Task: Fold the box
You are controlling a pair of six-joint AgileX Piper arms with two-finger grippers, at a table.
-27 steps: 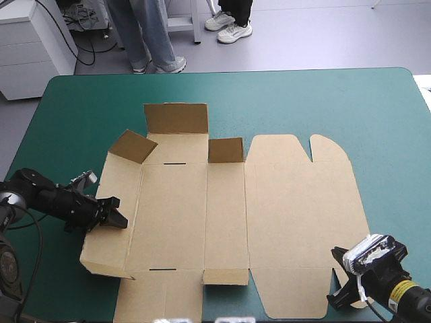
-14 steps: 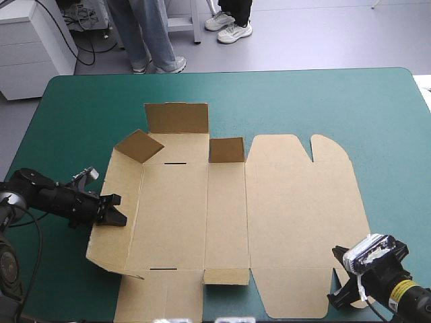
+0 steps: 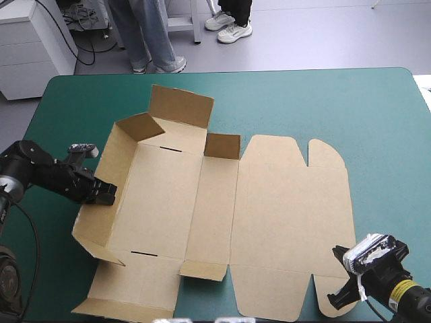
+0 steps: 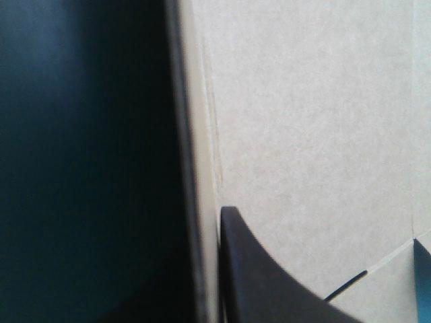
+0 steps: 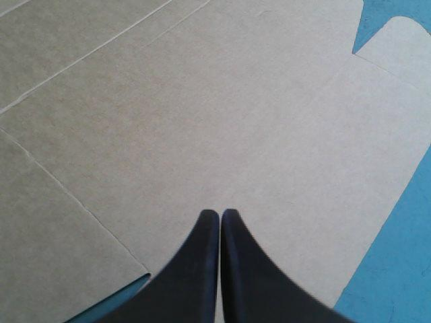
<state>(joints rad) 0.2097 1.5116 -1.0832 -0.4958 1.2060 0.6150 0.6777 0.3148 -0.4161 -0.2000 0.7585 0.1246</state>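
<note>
The brown box (image 3: 269, 215) is a cut sheet lying mostly flat across the middle of the teal-green table. Its left wall (image 3: 101, 195) is raised, and its far flaps (image 3: 180, 106) stand up. My left gripper (image 3: 106, 193) is shut on the top edge of that left wall. In the left wrist view one black finger (image 4: 269, 282) lies against the inner face of the board (image 4: 303, 134), and the other is hidden behind it. My right gripper (image 3: 339, 301) is shut and empty at the near right, pointing over the flat lid panel (image 5: 202, 101).
The box's near-left flap (image 3: 128, 296) reaches toward the table's near edge. Bare teal-green cover (image 3: 377, 121) lies right of the box and along the far side. A strip of cover (image 5: 404, 256) shows beside the lid's rounded tab.
The left gripper has moved toward the far left, pulling the left wall up steeper. The whole sheet has swung round and slid with it. The right gripper has stayed put.
</note>
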